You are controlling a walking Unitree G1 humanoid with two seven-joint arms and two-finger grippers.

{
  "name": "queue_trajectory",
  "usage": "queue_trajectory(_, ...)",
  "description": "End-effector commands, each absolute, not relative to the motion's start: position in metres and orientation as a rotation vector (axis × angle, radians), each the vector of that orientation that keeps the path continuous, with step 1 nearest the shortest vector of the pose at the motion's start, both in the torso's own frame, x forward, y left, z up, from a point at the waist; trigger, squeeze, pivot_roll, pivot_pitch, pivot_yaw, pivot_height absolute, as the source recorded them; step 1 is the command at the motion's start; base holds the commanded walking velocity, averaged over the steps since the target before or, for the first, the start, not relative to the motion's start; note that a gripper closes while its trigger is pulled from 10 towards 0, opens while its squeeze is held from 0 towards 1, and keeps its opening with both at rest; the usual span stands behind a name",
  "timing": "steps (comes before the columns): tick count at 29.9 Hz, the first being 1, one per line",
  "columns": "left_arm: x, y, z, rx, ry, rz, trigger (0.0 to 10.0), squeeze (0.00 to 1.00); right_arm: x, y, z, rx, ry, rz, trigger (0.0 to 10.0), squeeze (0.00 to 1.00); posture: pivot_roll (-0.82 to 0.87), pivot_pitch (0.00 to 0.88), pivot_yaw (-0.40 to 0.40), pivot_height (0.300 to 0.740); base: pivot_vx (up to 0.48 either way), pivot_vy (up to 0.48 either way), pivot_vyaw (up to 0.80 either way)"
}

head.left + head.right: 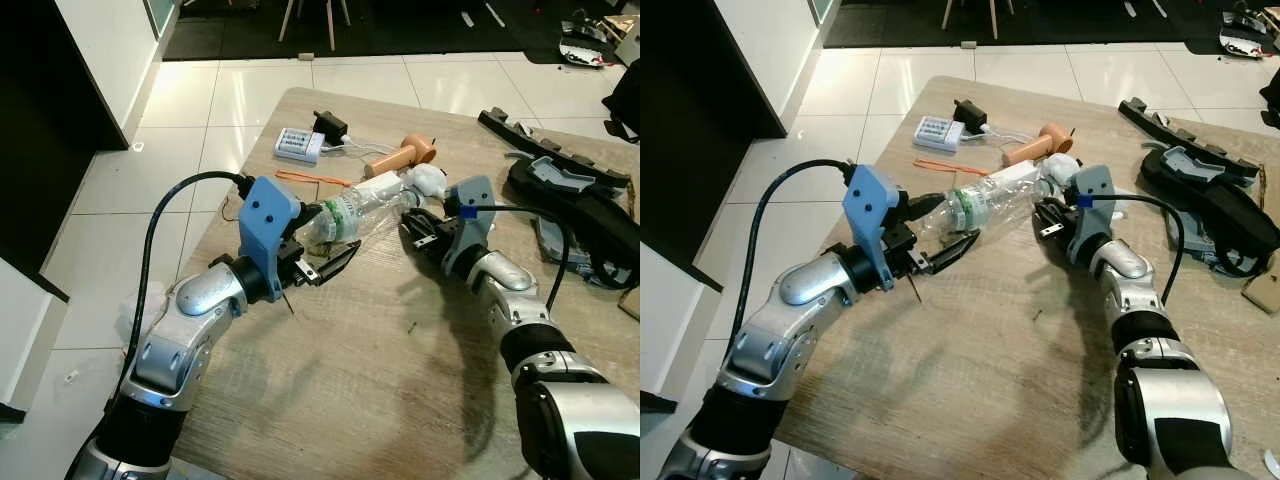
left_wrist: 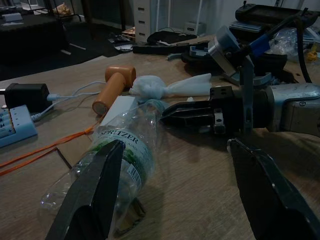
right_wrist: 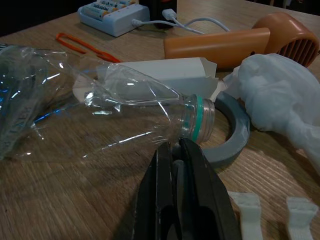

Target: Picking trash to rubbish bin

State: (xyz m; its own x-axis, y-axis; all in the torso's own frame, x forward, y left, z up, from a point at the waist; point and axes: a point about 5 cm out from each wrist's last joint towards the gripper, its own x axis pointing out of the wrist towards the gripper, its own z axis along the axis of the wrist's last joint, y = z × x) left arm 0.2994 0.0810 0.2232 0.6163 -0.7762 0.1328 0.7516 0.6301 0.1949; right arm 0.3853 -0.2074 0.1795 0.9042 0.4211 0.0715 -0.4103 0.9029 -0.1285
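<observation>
Two robot arms meet over a crushed plastic bottle [image 1: 352,212] lying on its side on the wooden surface [image 1: 380,380]. Its long axis runs slantwise across the surface, base toward the left hand [image 1: 325,262] and open neck toward the right hand [image 1: 412,228]. The bottle is clear, dented and creased, uncapped, with a green ring at the neck and a green and white label round its middle.

The left hand is spread wide at the base end, one finger over bare table and the other over the bottle, not pressed against it as far as I can see. The right hand has its two fingers pressed together, their tips just beside the bottle's mouth, holding nothing.

Just past the neck lie a white carton [image 3: 165,70], a grey ring [image 3: 231,131] and a crumpled white bag [image 3: 280,95]. Farther back lie an orange hairdryer [image 1: 402,155], a battery charger [image 1: 298,145] with its white cable, and an orange strap [image 1: 310,178].
</observation>
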Motion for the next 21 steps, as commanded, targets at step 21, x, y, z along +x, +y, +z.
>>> queue_trajectory(21, 0.292, 0.087, 0.223, 0.119, -0.189, -0.963, 10.0, 0.0, 0.344, -0.182, 0.14, 0.063, -0.045, 0.509, 0.0, 0.0, 0.05, 0.255, 0.053, 0.74, 0.0, 0.0, 0.0)
